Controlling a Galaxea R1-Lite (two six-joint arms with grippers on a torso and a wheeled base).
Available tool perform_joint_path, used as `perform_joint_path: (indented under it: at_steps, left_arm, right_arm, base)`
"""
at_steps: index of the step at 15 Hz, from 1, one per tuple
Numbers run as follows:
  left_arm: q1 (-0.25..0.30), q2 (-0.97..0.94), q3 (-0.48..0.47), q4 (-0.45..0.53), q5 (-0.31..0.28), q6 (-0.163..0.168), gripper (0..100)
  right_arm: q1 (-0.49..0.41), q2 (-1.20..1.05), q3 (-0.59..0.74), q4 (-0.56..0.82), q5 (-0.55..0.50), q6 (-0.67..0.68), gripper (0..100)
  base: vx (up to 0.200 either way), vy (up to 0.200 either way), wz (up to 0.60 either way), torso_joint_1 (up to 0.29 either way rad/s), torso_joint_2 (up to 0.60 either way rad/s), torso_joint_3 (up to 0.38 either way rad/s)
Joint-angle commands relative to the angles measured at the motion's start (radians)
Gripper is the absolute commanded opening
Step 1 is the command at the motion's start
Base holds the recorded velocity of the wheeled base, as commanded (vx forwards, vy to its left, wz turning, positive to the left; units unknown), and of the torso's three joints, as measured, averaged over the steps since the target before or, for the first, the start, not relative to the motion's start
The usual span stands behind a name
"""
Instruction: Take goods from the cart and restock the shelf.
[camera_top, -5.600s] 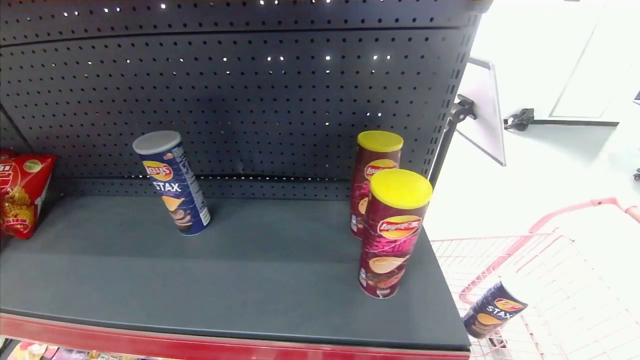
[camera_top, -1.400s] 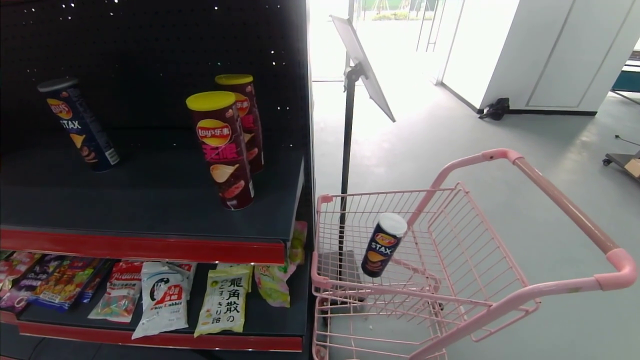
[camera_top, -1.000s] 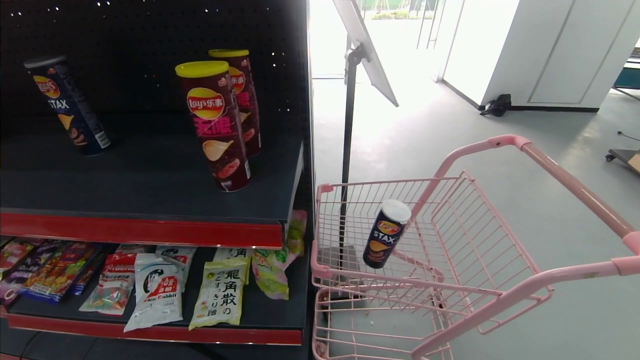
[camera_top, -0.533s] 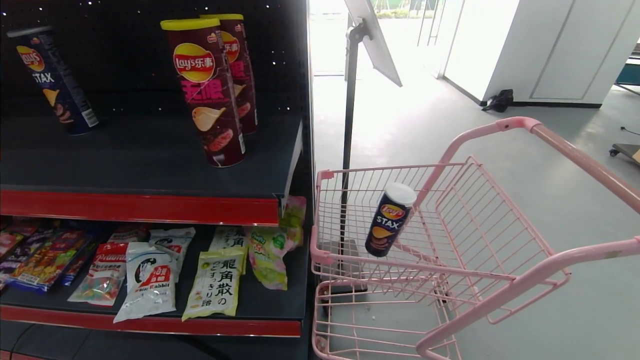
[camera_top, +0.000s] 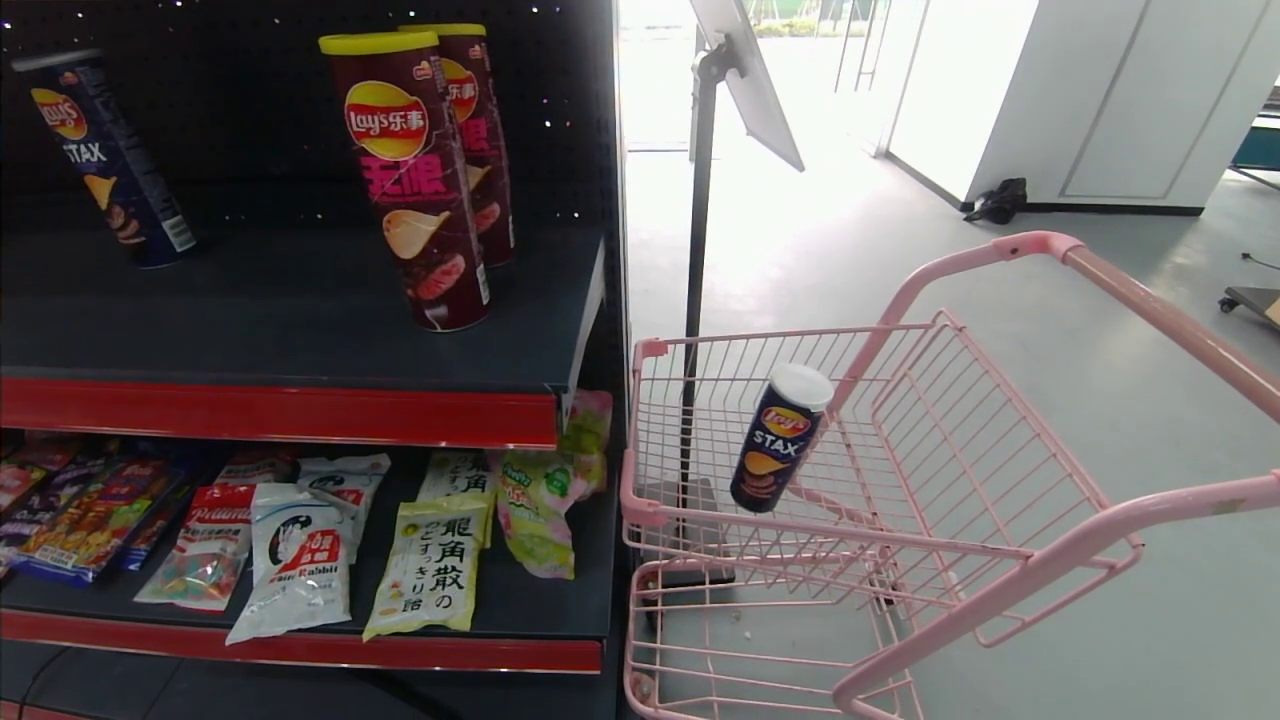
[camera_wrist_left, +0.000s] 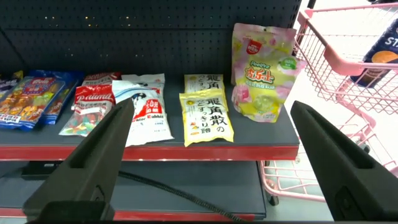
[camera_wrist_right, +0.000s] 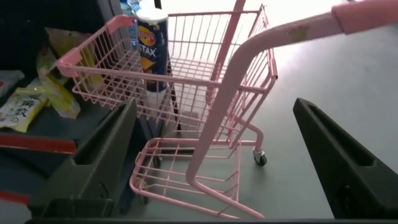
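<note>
Pink cart (camera_top: 1160, 316), blue can (camera_top: 778, 440) inside, snack bags (camera_top: 430, 570) beside

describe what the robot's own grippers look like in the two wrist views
The left gripper has two matte black fingers. They are long, flat-sided wedges, broad at the base and narrowing to blunt tips. The right gripper has the same pair of dark wedge-shaped fingers. Their visible surfaces are plain, without markings.

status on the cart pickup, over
Left gripper, right gripper open, empty. Dark blue chip canister with white lid standing, ungrasped. Ringed by pink wire cart; reach from above.
</note>
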Motion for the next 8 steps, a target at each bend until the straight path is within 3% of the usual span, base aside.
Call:
perform_joint_path:
  at_steps: [1, 4, 5, 7, 8]
  left_arm:
    - [0.0, 0.0, 0.0, 0.0, 0.0, 0.0, 100]
    - [0.0, 0.001, 0.0, 0.0, 0.0, 0.0, 100]
    - [0.0, 0.001, 0.0, 0.0, 0.0, 0.0, 100]
    - [0.0, 0.001, 0.0, 0.0, 0.0, 0.0, 100]
    - [0.0, 0.001, 0.0, 0.0, 0.0, 0.0, 100]
  right_arm:
    - [0.021, 0.36, -0.409, 0.022, 0.12, -0.008, 100]
    - [0.041, 0.73, -0.702, -0.037, 0.136, 0.071, 100]
    - [0.106, 0.859, -0.763, -0.116, 0.143, 0.123, 100]
    - [0.13, 1.029, -0.777, -0.271, 0.179, 0.117, 100]
    - [0.126, 1.132, -0.775, -0.359, 0.268, 0.094, 100]
  base:
    - [0.0, 0.0, 0.0, 0.0, 0.0, 0.0]
    - [0.0, 0.0, 0.0, 0.0, 0.0, 0.0]
    - [0.0, 0.0, 0.0, 0.0, 0.0, 0.0]
    - [0.0, 0.0, 0.0, 0.0, 0.0, 0.0]
    - [0.0, 0.0, 0.0, 0.0, 0.0, 0.0]
